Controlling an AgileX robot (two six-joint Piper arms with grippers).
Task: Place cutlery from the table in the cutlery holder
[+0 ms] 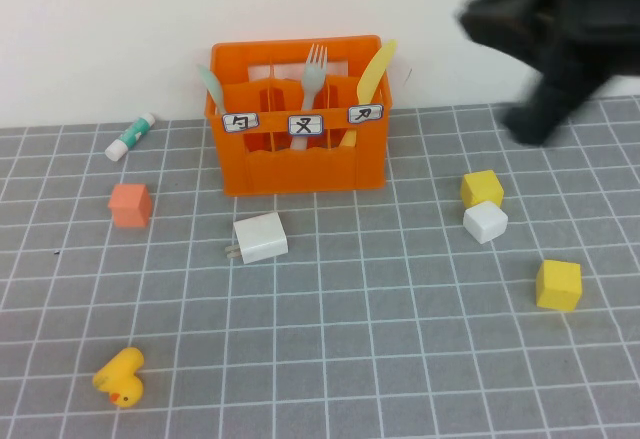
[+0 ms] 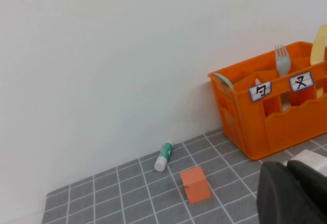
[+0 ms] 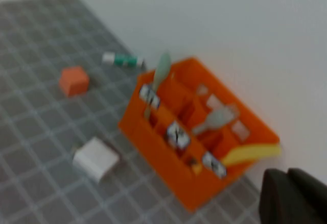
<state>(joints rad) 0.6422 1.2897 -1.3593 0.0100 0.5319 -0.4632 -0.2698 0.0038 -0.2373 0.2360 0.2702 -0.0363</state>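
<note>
All three plastic pieces, mint-green spoon [image 1: 210, 87], grey-green fork [image 1: 314, 74] and pale yellow knife [image 1: 375, 71], stood upright in the bright orange plastic crate [image 1: 300, 164], left-forward of the nearer, raised right pincer [image 1: 540, 119]; left pincer [image 2: 292, 193] was raised too; both pincers were closed.

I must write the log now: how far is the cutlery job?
Done: spoon, fork and knife stand in the cutlery holder. Nothing is in hand: the right gripper is raised beside the holder, the left gripper raised too. No cutlery remains on the table.
</note>
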